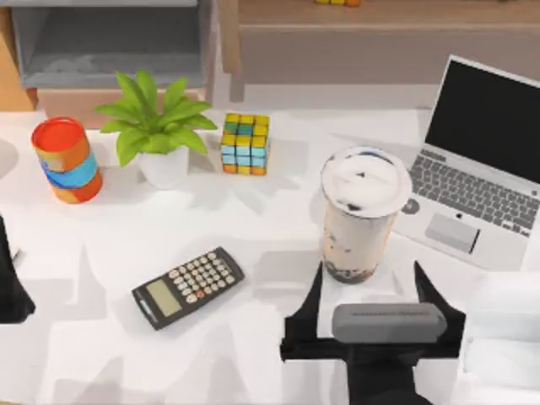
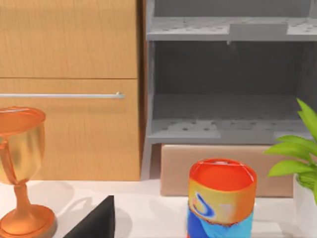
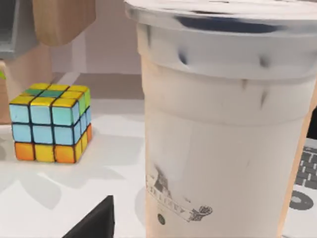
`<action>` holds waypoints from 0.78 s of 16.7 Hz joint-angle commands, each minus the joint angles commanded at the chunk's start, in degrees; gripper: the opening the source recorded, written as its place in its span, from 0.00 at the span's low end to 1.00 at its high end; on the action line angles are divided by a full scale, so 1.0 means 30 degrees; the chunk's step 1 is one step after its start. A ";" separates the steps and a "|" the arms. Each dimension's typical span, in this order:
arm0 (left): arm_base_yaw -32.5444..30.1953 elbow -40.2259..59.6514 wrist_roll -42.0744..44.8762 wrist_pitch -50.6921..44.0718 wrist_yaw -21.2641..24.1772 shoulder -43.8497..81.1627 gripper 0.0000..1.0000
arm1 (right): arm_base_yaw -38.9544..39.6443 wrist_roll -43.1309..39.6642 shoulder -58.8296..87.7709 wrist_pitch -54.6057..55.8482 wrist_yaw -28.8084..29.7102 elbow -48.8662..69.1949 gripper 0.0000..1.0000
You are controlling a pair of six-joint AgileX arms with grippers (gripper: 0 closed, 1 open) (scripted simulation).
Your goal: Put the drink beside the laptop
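The drink (image 1: 361,211) is a tall clear cup of beige milk tea with dark pearls at its foot and a white lid, standing upright just left of the laptop (image 1: 485,160). My right gripper (image 1: 369,274) is open at the table's front edge, one finger on each side of the cup's base and neither touching it. In the right wrist view the drink (image 3: 223,129) looms close, with one dark finger (image 3: 94,223) low beside it. My left gripper (image 1: 8,283) is parked at the table's left edge, open, and one finger (image 2: 96,220) shows in its wrist view.
A black calculator (image 1: 187,287) lies left of the right gripper. A colour cube (image 1: 245,143), a potted plant (image 1: 156,135) and a striped can (image 1: 67,160) stand along the back. A gold trophy (image 2: 20,168) stands at far left. A white object (image 1: 506,337) sits at front right.
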 joint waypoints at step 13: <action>0.0000 0.0000 0.0000 0.0000 0.0000 0.0000 1.00 | -0.3921 -0.0218 0.0518 -0.1388 -0.3912 0.2360 1.00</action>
